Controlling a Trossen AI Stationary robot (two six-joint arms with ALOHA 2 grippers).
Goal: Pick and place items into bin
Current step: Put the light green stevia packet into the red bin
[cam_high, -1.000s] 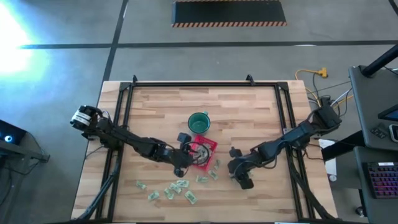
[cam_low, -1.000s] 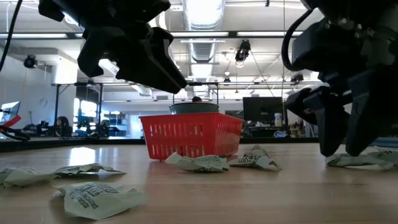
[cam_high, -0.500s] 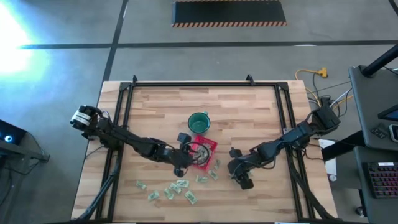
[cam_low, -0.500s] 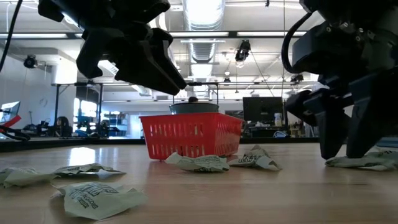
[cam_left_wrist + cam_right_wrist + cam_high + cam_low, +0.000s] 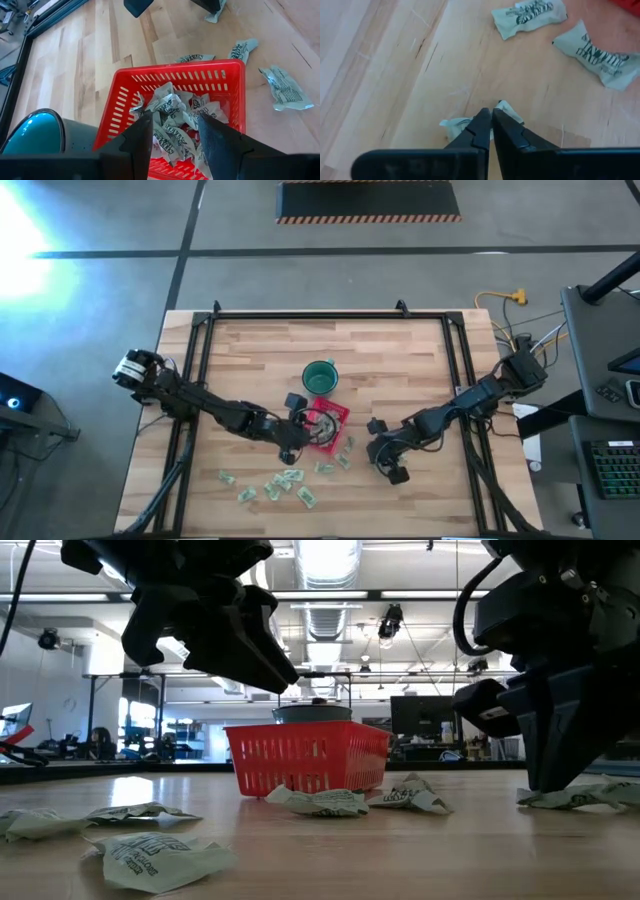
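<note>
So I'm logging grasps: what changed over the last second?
The right gripper closed its fingers on a wrapped piece lying on the table, after standing open over it. The left gripper stayed open above the red bin, and the loose pieces and green cup did not move.

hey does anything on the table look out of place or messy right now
Nothing looks damaged or tipped. The only mess is the loose wrapped items scattered on the table beside the red bin, which already holds several. The green cup stands upright. The left gripper is open above the bin; the right gripper pinches one item.
</note>
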